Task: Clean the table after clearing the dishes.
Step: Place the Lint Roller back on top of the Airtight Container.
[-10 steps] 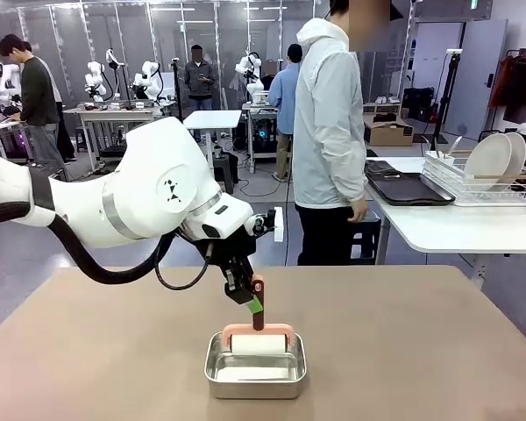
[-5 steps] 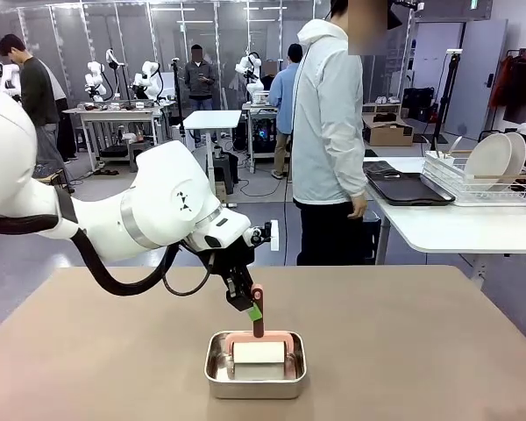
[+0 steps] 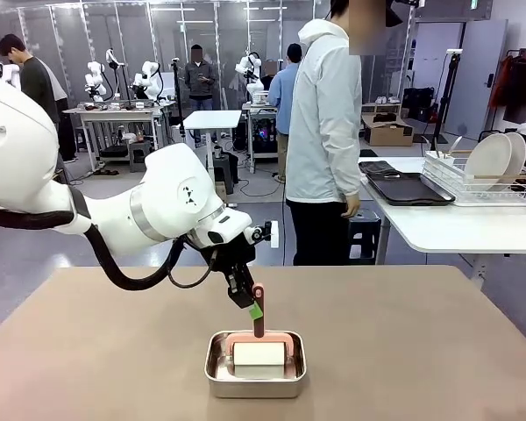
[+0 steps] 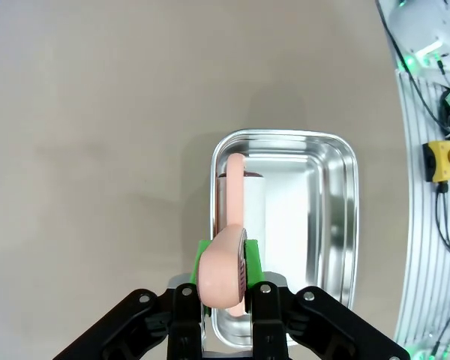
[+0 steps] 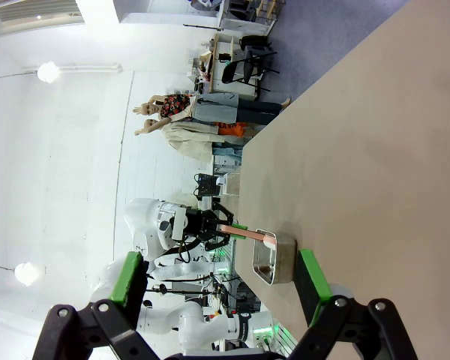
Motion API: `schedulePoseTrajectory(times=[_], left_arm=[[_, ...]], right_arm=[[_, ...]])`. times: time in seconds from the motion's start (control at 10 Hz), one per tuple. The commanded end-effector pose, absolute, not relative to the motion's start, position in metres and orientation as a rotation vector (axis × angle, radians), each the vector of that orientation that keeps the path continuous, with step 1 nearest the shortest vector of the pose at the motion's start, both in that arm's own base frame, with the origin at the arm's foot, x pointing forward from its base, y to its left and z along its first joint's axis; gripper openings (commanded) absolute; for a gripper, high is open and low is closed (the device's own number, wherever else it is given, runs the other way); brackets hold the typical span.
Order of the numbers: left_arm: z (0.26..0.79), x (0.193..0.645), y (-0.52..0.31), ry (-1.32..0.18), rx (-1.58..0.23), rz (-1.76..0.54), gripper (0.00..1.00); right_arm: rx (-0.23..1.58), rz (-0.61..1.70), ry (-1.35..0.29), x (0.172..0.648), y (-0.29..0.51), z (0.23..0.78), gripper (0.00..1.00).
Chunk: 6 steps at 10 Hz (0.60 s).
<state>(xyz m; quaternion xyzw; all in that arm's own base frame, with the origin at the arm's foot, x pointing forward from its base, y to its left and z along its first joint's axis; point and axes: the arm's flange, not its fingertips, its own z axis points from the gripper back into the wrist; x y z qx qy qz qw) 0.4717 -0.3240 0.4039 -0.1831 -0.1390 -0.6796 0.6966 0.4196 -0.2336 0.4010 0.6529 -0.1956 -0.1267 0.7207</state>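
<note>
Front view: the robot's L arm reaches in from the left over the taupe tabletop (image 3: pixel 438 351), its left claw (image 3: pixel 252 303) on the upright pink handle of a roller (image 3: pixel 259 347) whose white drum lies inside a small steel pan (image 3: pixel 255 377) at near centre. Whether the green pads clamp the handle or merely flank it, cannot tell here. A person (image 3: pixel 326 132) in a pale hooded jacket stands just beyond the tabletop's far edge, hand hanging by the side. At far right, on a separate white table (image 3: pixel 456 228), white plates (image 3: pixel 493 158) stand on edge in a wire rack (image 3: pixel 478 184), w/ dark trays (image 3: pixel 408 186) lying flat beside the rack; these dishes are off the brown tabletop. L wrist view: the left claw (image 4: pixel 223 281) looks straight down on the pan (image 4: pixel 337 247); handle end sits between the green pads (image 4: pixel 253 259), which lie against or very close to its sides, contact unclear; white drum rests along the pan's left wall; bare tabletop (image 4: pixel 97 150) all round. R wrist view, rolled sideways: the right claw (image 5: pixel 221 281) is spread wide w/ nothing between its green-padded fingers (image 5: pixel 313 276), well apart from the pan (image 5: pixel 274 262), which is small in the distance w/ the other arm over it.
</note>
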Motion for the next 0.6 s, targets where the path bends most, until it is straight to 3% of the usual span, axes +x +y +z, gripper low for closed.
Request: schedulePoseTrajectory(times=[0.0,0.1,0.2,0.4,0.5], left_arm=[[0.397,0.488,-0.317,-0.354,-0.35,-1.51,0.5],[0.404,0.485,-0.317,-0.383,-0.35,-1.516,0.57],[0.412,0.48,-0.317,-0.388,-0.335,-1.53,0.86],[0.426,0.479,-0.313,-0.411,-0.327,-1.493,1.0],[0.432,0.478,-0.31,-0.427,-0.342,-1.494,1.0]], right_arm=[[1.445,-0.273,-0.435,0.418,-0.233,0.404,1.0],[1.445,-0.273,-0.435,0.418,-0.233,0.404,1.0],[1.445,-0.273,-0.435,0.418,-0.233,0.404,1.0],[1.445,-0.273,-0.435,0.418,-0.233,0.404,1.0],[1.445,-0.273,-0.435,0.418,-0.233,0.404,1.0]])
